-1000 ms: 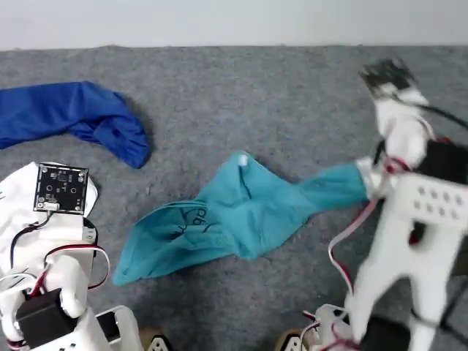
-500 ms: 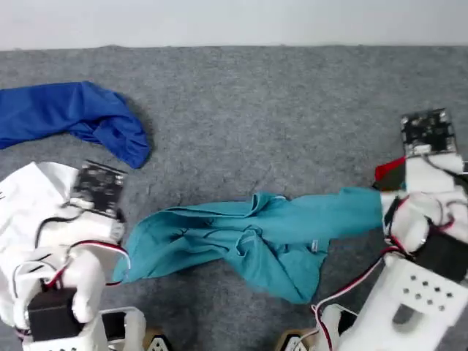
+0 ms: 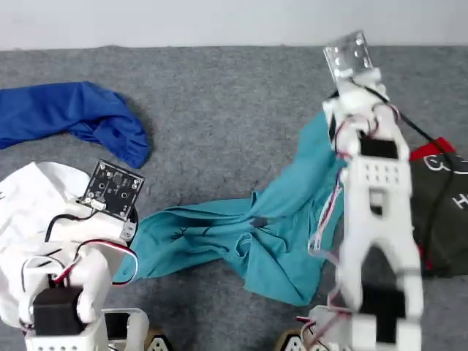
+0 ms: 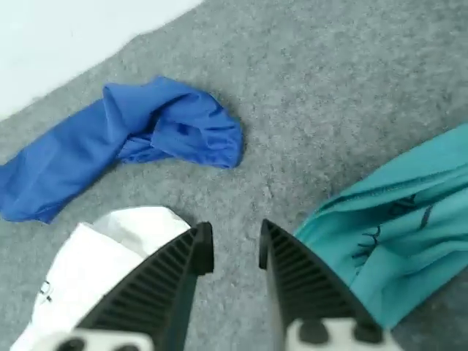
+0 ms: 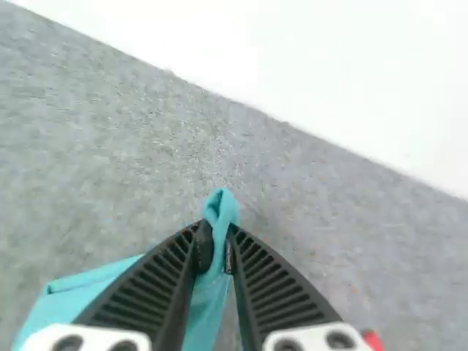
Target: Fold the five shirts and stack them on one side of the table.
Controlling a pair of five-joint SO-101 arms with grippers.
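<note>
Currently the right claw (image 5: 215, 247) is pinched on a bunched fold of the teal shirt (image 3: 252, 234), upper right of centre in the high view. Shirt is soft creased cloth, pulled into a long band. Long axis runs lower left to upper right. Left claw (image 4: 235, 247) is slightly spread, gripping nothing, lower left beside the crumpled white shirt (image 3: 29, 201). Blue shirt (image 3: 73, 117) is bunched upper left, dark shirt (image 3: 442, 219) at right edge. Table (image 3: 219, 102) is grey and felt-like.

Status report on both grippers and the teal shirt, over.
Right gripper shut on teal shirt. Left gripper open, holding nothing, beside white shirt. Blue shirt lies apart.
</note>
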